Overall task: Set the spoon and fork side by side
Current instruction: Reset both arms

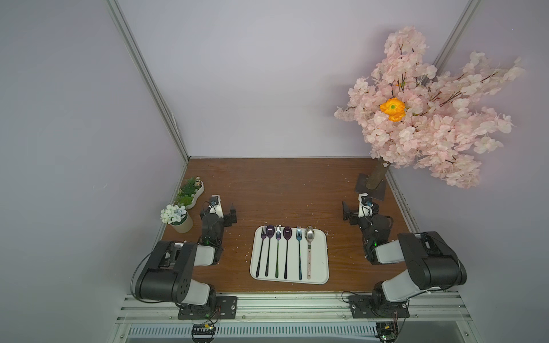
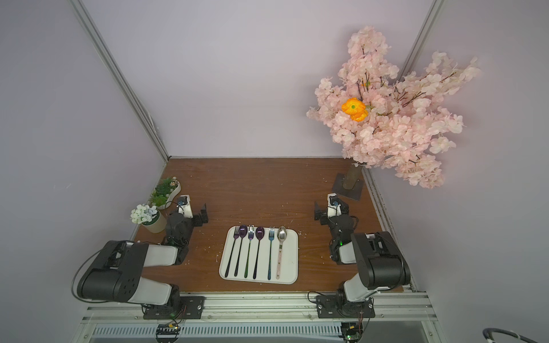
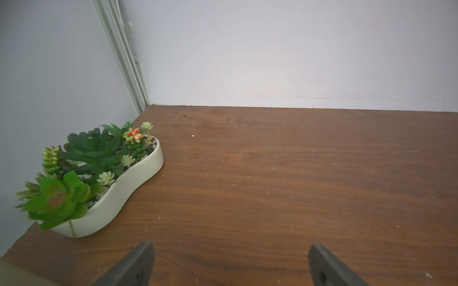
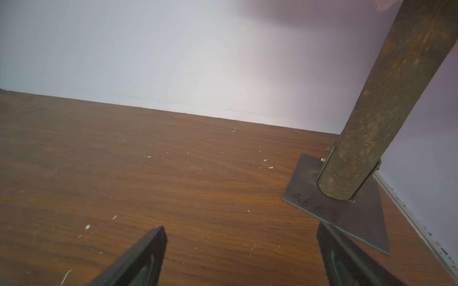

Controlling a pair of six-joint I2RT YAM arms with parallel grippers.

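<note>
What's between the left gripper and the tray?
Just bare table. Nothing sits between the left gripper and the tray. Both top views show it.

Lilac walls (image 1: 267,74) w/ alu corner posts (image 1: 148,80) – brown wood-grain tabletop (image 1: 282,193).

Clear passage over bare tabletop (image 1: 282,190) beyond tray (image 1: 320,257). Obstructed at left edge by succulent planter (image 1: 191,193) and flower pot (image 1: 181,226); at far right corner by post (image 4: 371,123) on base plate (image 4: 359,222), under overhanging blossom branches (image 1: 430,124).
</note>
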